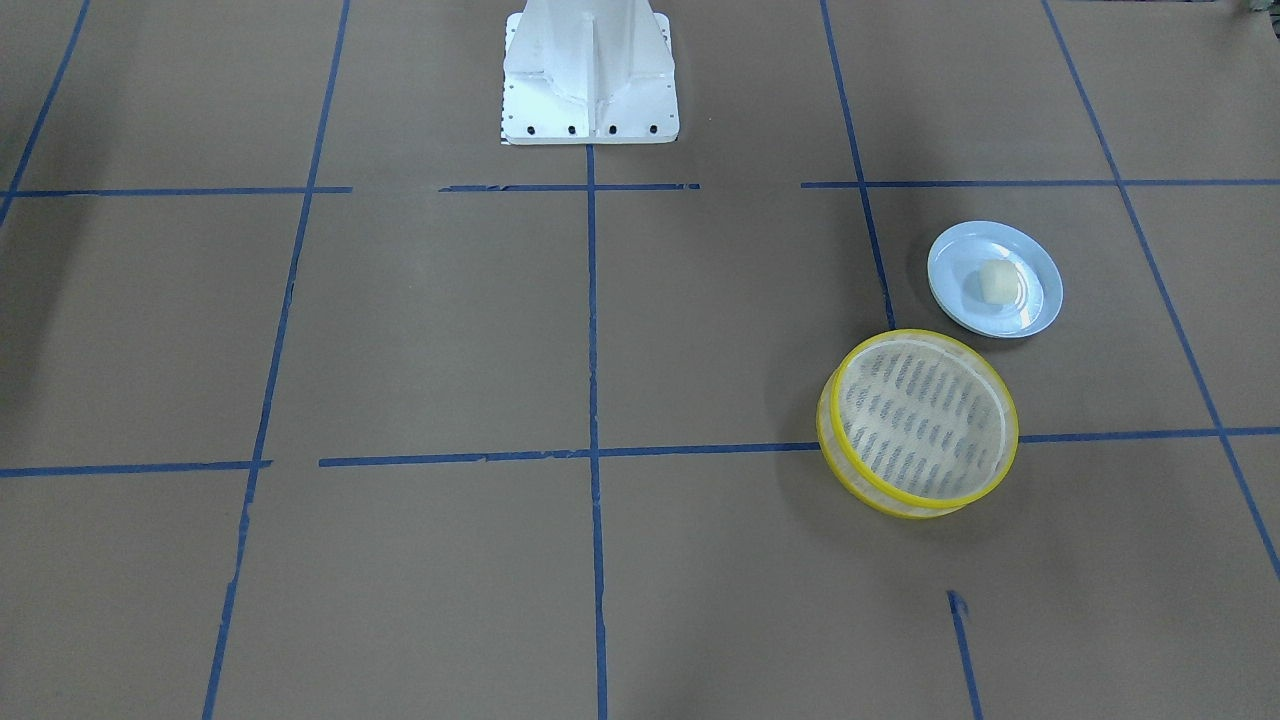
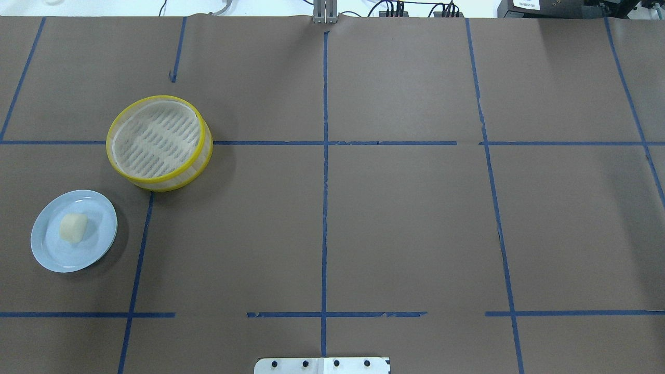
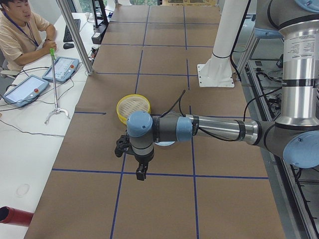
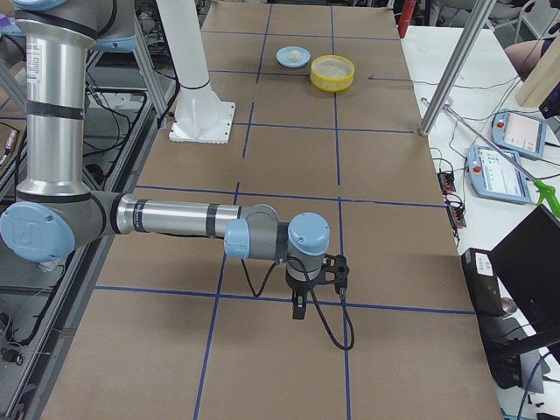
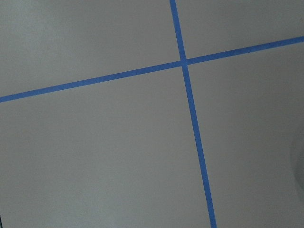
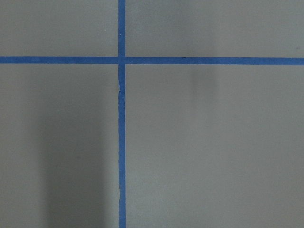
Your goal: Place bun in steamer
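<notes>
The bun [image 2: 72, 227] is seen lying on a pale blue plate [image 2: 52, 255], at the near left of the surface [image 2: 405, 218]. The steamer [image 2: 156, 137] is set just beyond the plate, farther out and slightly right, close by but apart. The left end effector [image 3: 142, 172] is held pointing down over the surface's left end, the right end effector [image 4: 299, 308] over its right end, well apart from the bun. How far either is open cannot be told, but nothing is held.

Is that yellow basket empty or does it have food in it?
Empty. The steamer shows only bare slatted mesh; the bun lies on the blue plate beside it.
</notes>
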You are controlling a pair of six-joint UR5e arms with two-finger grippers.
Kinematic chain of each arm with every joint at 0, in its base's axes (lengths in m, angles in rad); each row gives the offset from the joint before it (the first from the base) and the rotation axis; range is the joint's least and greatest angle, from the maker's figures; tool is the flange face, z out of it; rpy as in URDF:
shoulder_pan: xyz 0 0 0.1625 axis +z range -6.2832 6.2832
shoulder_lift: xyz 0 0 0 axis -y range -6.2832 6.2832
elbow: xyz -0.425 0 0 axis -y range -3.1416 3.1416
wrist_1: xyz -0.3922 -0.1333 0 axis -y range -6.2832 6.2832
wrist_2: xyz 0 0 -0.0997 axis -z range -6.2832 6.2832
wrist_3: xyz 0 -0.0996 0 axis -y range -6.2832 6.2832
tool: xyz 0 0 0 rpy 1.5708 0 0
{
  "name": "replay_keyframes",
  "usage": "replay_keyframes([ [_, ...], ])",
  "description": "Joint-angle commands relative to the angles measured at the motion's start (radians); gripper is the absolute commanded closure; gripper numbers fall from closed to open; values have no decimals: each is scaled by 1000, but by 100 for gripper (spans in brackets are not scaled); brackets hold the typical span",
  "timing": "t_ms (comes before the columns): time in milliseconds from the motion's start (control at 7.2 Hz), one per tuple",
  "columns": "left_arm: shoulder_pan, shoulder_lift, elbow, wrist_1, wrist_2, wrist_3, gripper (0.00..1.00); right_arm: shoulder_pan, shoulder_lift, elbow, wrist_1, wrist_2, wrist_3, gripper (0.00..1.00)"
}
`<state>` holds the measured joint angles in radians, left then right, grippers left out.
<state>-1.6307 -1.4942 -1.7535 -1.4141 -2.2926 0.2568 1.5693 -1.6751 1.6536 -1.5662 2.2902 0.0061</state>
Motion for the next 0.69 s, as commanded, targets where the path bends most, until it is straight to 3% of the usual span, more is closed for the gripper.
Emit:
replay_keyframes([
  [0, 0, -1, 5, -2, -71, -4, 0, 0, 0, 0, 0, 0, 0, 0],
  [417, 0, 5, 54, -15, -76, 9, 0, 0, 0, 0, 0, 0, 0, 0],
  [556, 3, -1, 64, -75, -74, 2, 0, 0, 0, 0, 0, 0, 0, 0],
])
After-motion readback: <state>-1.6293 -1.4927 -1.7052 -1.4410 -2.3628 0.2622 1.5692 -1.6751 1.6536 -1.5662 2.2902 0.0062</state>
